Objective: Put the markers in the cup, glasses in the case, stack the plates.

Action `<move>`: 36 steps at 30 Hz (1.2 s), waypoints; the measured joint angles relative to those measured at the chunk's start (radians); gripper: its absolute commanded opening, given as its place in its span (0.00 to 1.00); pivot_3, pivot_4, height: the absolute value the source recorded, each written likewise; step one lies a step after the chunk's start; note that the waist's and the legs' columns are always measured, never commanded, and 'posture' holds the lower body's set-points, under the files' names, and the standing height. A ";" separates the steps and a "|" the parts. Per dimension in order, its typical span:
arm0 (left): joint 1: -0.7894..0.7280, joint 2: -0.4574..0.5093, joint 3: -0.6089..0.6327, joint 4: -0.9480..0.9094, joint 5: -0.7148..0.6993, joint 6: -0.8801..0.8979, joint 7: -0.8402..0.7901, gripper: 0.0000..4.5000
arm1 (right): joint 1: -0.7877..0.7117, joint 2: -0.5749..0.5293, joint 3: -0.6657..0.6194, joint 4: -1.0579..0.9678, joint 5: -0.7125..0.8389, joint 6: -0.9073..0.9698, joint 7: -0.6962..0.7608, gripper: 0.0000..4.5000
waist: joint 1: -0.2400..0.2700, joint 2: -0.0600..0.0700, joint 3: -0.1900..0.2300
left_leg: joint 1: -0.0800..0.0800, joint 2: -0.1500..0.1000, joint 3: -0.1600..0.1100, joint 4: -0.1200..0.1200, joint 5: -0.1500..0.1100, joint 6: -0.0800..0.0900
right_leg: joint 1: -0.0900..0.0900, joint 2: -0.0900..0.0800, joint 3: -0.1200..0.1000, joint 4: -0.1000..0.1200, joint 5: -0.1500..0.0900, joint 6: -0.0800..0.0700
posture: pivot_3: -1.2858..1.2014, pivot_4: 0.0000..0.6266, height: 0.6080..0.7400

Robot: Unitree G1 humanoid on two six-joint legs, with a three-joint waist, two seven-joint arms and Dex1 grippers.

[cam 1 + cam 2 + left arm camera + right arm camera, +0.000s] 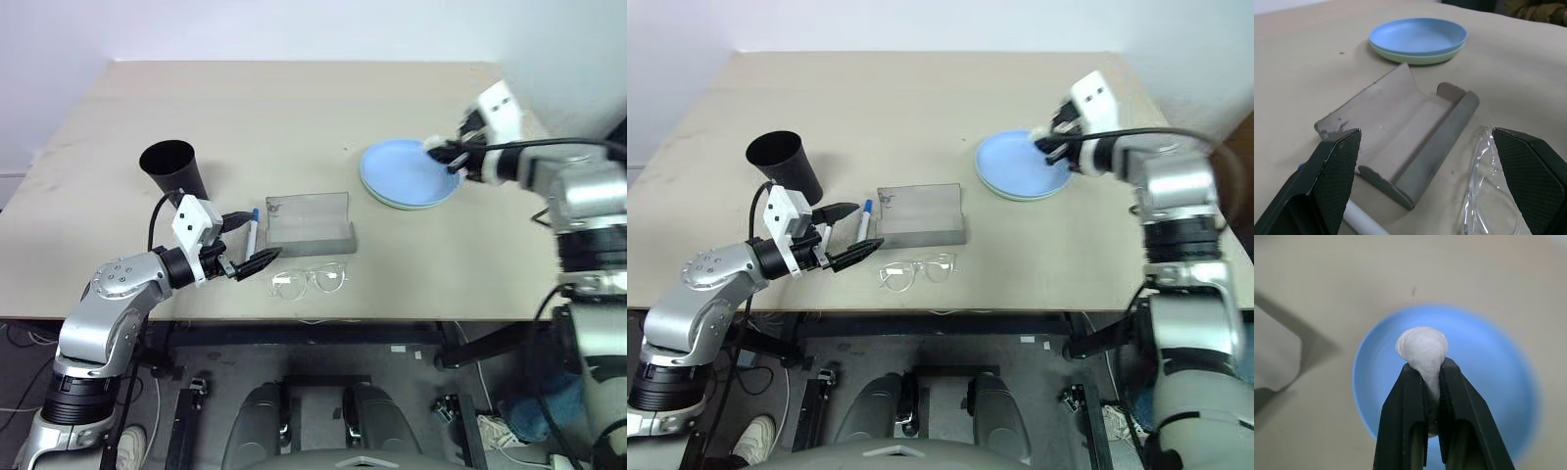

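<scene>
Right fingers (1432, 382): pinching a crumpled white wad (1421, 346) above the light blue round plate (407, 168).
Left fingers (247, 243): spread, beside the open grey plastic case (309, 225).

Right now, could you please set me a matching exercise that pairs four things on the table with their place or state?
1. black tapered plastic tumbler
2. grey rectangular plastic case
3. clear-framed glasses
4. light blue round plate

a. stacked on the pale green plate
b. lying by the near edge of the table
c. standing, mouth up, at the robot's left
d. lid open, nothing inside

Pairs: 1-c, 2-d, 3-b, 4-a
</scene>
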 measured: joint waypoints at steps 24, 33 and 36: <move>0.036 0.026 0.011 -0.033 -0.013 0.019 0.009 1.00 | -0.280 0.161 -0.055 0.658 -0.139 -0.295 -0.214 1.00 | -0.005 0.001 0.000 | -0.002 0.000 0.001 -0.001 0.000 0.000 | -0.003 -0.001 0.000 0.000 0.002 0.002 | 0.52 0.24 1.00; 0.021 0.062 0.023 -0.031 -0.062 0.077 -0.021 1.00 | -0.112 0.049 -0.089 0.217 -0.060 -0.257 0.036 1.00 | 0.000 0.000 0.000 | -0.002 0.000 -0.001 -0.003 0.000 0.001 | -0.003 -0.002 0.000 -0.001 0.002 0.002 | 0.52 0.24 1.00; 0.018 0.077 0.033 -0.030 -0.085 0.087 -0.043 1.00 | 0.023 0.026 -0.088 0.036 -0.038 -0.163 0.071 1.00 | 0.000 0.000 0.000 | -0.002 0.000 0.000 -0.002 0.000 0.001 | -0.003 -0.003 0.000 0.000 0.002 0.002 | 0.52 0.24 1.00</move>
